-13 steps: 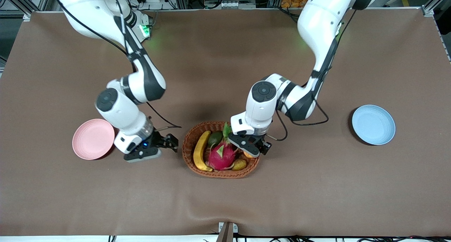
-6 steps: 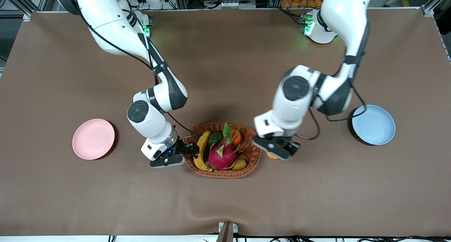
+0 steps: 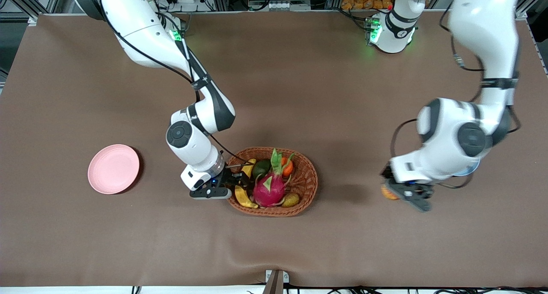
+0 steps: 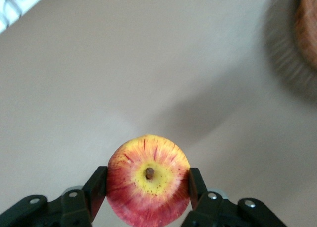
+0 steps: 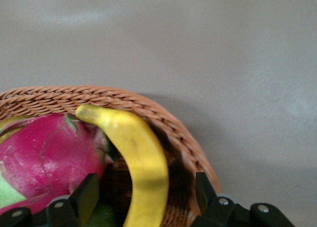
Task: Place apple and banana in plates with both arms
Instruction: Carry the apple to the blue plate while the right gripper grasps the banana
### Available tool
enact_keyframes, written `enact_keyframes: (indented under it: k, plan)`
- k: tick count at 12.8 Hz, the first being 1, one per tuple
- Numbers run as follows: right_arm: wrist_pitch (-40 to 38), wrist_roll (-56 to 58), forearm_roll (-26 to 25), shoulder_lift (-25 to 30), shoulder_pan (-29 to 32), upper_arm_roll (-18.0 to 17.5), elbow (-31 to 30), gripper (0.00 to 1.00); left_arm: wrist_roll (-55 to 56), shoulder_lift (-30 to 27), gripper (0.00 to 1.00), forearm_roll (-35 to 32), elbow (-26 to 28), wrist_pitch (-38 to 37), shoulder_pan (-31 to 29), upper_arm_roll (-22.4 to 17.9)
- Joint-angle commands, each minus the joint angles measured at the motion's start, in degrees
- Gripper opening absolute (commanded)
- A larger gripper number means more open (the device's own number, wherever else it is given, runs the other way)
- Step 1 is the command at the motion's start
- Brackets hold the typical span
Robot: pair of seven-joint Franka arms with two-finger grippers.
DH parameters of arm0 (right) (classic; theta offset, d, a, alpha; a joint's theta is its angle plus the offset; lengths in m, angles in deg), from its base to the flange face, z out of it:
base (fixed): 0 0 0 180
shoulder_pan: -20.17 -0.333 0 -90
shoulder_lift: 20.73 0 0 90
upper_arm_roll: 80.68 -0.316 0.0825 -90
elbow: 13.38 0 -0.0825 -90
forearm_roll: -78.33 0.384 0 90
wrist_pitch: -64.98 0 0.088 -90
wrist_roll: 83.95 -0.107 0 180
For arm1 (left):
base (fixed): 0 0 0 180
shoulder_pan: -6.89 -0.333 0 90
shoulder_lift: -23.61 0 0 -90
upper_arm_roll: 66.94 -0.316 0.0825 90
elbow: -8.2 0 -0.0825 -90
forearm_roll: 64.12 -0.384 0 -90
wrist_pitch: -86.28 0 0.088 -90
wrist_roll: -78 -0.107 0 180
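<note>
The left gripper [image 3: 406, 194] is hanging over bare brown table [image 3: 274, 251] between the wicker basket [image 3: 309, 187] and the pale blue plate [image 3: 470, 170], whose rim is just peeking out from under the left arm's wrist. Its fingers [image 4: 97, 187] are pressing on the two sides of the apple [image 4: 148, 180], holding it off the table with the stem end facing the left wrist camera; from the front, only an orange-red edge of the apple [image 3: 388, 192] is showing beside the gripper.

The right gripper [image 3: 236, 184] is sitting at the rim of the basket on the side toward the right arm's end of the table, right at the banana [image 3: 243, 183]. In the right wrist view its fingers [image 5: 86, 195] are standing wide apart on either side of the banana [image 5: 141, 162], not touching it, with the banana lying inside the basket [image 5: 163, 125] along its wall.

Just beside the banana, deeper in the basket than the right gripper, a dragon fruit [image 3: 269, 188] is lying, with an avocado [image 3: 261, 167], a small orange fruit [image 3: 287, 167] and a brownish-green pear [image 3: 290, 199] around it. The pale pink plate [image 3: 113, 169] is sitting well apart from the right gripper, toward the right arm's end of the table, with nothing on it.
</note>
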Motion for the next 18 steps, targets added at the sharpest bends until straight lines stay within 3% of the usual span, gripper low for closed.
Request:
enact_keyframes:
  k: [1, 3, 6, 13, 14, 17, 18]
  plan:
    - [-0.5, -4.2, -0.3, -0.8, -0.9, 0.6, 0.5, 0.87, -4.3, -6.9, 0.0, 0.9, 9.9, -0.1, -8.4, 2.8]
    - [-0.8, -5.8, -0.2, -1.1, -0.4, 0.6, 0.4, 0.87, -12.9, -9.5, 0.0, 0.8, 13.9, -0.1, -14.8, 2.8]
    - [-1.0, -10.4, -0.2, -1.7, -0.7, 0.6, 0.4, 0.87, -24.5, -8.6, 0.0, 1.1, 15.5, 0.0, -22.5, 2.9]
    - [-0.5, -12.9, -0.3, -3.0, -2.3, 0.6, 0.5, 0.86, -33.5, -6.7, 0.0, 4.1, 22.4, 3.2, -28.4, 2.9]
    - [-0.4, -12.9, -0.3, -3.2, -2.3, 0.6, 0.5, 0.78, -34.7, -5.5, 0.0, 4.1, 22.5, 3.3, -28.4, 2.9]
    - [-0.4, -12.9, -0.4, -3.7, -2.3, 0.6, 0.5, 0.36, -36.6, -3.0, 0.0, 4.5, 22.4, 4.7, -29.2, 2.9]
    - [-0.3, -12.9, -0.4, -3.7, -2.3, 0.6, 0.5, 0.31, -37.2, -3.0, 0.07, 4.5, 22.4, 4.7, -29.1, 2.9]
